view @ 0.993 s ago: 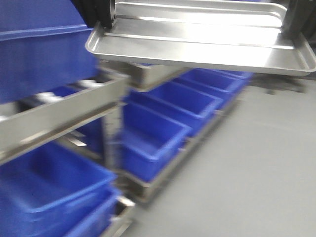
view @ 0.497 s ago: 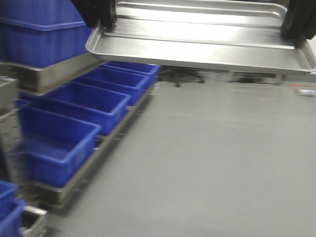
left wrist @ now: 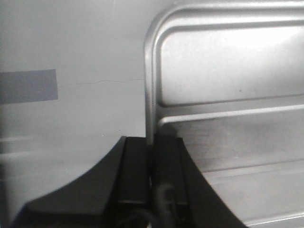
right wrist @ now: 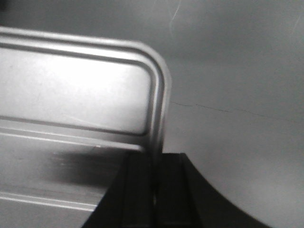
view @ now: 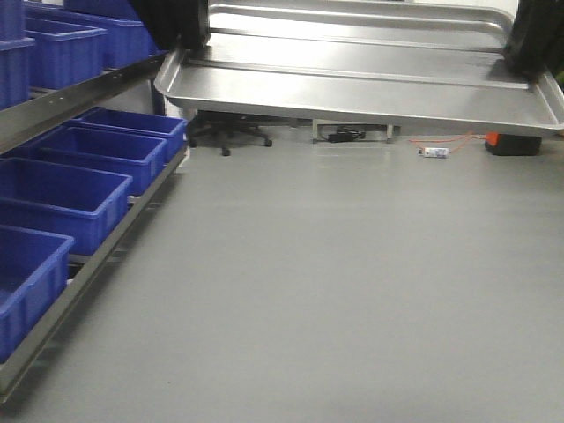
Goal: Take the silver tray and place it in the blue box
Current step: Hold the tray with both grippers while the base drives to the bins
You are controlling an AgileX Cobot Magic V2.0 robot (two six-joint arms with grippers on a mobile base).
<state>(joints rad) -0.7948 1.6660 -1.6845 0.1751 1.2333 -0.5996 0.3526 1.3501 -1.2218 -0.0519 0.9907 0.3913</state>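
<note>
The silver tray (view: pixel 352 75) hangs level in the air across the top of the front view, held at both short ends. My left gripper (view: pixel 187 35) is shut on its left rim; the wrist view shows the jaws (left wrist: pixel 153 142) clamped over the rim of the tray (left wrist: pixel 228 71). My right gripper (view: pixel 529 44) is shut on the right rim, and its wrist view shows the same grip (right wrist: pixel 155 164) on the tray (right wrist: pixel 71 95). The large deep blue box is out of view.
A metal rack (view: pixel 79 92) runs along the left with several smaller blue bins (view: pixel 62 198) on its shelves. Grey floor (view: pixel 352 291) lies ahead. At the far end stand a chair base (view: pixel 229 137), an orange-black object (view: pixel 511 143) and a cable.
The view has swung to the right: the rack and blue bins slid to the left edge and open floor now fills the middle. The tray stays in both grippers.
</note>
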